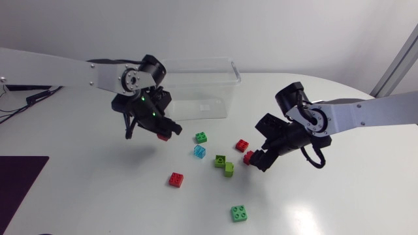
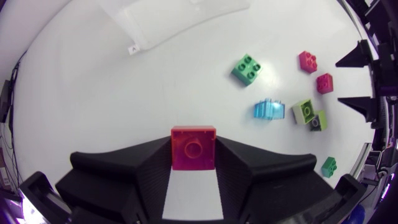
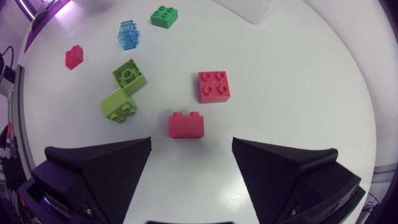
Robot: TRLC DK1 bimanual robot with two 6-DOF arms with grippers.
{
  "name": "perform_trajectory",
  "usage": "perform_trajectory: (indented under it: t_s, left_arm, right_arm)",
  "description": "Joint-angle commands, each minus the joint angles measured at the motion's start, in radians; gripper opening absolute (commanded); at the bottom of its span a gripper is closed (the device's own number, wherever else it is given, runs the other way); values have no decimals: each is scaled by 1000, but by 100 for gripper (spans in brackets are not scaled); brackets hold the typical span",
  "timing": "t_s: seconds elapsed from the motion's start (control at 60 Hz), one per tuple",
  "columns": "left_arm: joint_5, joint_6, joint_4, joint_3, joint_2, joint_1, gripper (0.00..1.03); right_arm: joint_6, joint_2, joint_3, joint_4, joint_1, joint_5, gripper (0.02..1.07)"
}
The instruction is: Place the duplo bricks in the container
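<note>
My left gripper [image 1: 160, 128] hangs above the table just in front of the clear plastic container [image 1: 196, 83], shut on a red duplo brick [image 2: 193, 148] held between its fingers. My right gripper [image 3: 191, 146] stands open low over the table, with a small red brick [image 3: 186, 124] lying just ahead of the gap between its fingers and touching neither. A red square brick [image 3: 214, 86] lies a little beyond it. Loose between the arms are a green brick [image 1: 201, 137], a transparent blue brick [image 1: 199, 151] and two lime green bricks [image 1: 225, 164].
Another red brick [image 1: 176, 179] lies toward the front of the table, and a green brick [image 1: 239, 213] sits near the front edge. A dark mat [image 1: 19, 183] covers the front left corner. The container looks to hold nothing.
</note>
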Motion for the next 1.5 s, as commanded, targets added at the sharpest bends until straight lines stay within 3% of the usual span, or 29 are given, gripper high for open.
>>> perform_trajectory:
  t_s: [0.0,0.317,0.383,0.45,0.6,0.883,1.233,1.367,1.433,1.483]
  left_arm:
    - [0,5,-18,57,-69,7,28]
    - [1,5,24,153,-161,8,28]
    - [1,3,67,158,-163,7,28]
    - [1,2,90,170,-155,5,28]
    - [1,-7,162,199,-126,2,28]
    - [1,-38,346,279,-5,28,30]
    - [-17,-40,360,506,226,45,33]
    - [-41,-38,358,552,272,45,54]
    - [-43,-34,361,554,275,45,72]
    - [-43,-32,361,552,275,45,75]
  right_arm:
    - [-18,44,31,1,9,13,96]
    - [2,129,69,25,54,59,82]
    - [4,139,70,30,63,60,66]
    - [8,142,66,45,68,59,37]
    - [16,127,40,42,69,64,28]
    - [16,-55,15,-42,63,97,28]
    - [56,-167,143,-166,78,99,29]
    - [62,-155,218,-193,75,99,29]
    - [71,-140,256,-197,74,99,29]
    - [77,-121,291,-202,74,97,29]
